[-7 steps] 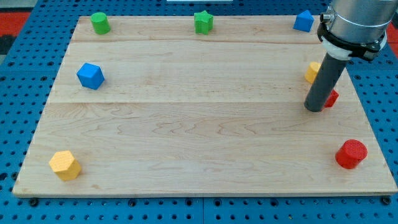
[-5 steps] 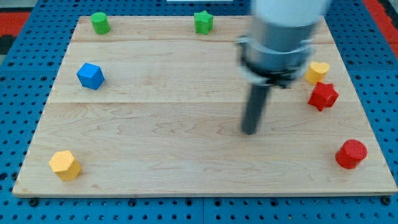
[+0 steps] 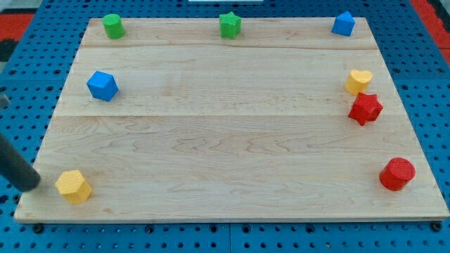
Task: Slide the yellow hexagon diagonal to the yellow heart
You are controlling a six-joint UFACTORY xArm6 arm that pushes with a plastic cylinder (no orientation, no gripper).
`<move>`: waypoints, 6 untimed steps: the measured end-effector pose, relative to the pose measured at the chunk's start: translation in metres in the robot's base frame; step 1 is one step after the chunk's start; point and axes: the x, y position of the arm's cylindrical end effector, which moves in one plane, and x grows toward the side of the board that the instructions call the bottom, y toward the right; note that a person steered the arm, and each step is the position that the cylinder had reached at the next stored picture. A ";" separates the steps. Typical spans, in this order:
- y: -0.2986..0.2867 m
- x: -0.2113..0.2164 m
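Note:
The yellow hexagon (image 3: 73, 186) lies near the board's bottom left corner. The yellow heart (image 3: 358, 81) lies at the right side, just above the red star (image 3: 365, 108). My tip (image 3: 31, 185) rests at the board's left edge, close to the left of the yellow hexagon, with a small gap between them. The rod slants up and off the view's left.
The wooden board (image 3: 225, 126) also carries a green cylinder (image 3: 112, 26) at top left, a green star (image 3: 229, 24) at top middle, a blue block (image 3: 344, 23) at top right, a blue hexagon-like block (image 3: 103, 86) at left, and a red cylinder (image 3: 397, 173) at bottom right.
My rod swept from the right side beside the red star, across the middle, to the bottom left beside the yellow hexagon. No block has moved.

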 end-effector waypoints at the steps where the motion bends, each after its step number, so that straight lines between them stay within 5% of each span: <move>1: 0.065 0.002; 5: 0.301 -0.053; 6: 0.256 -0.030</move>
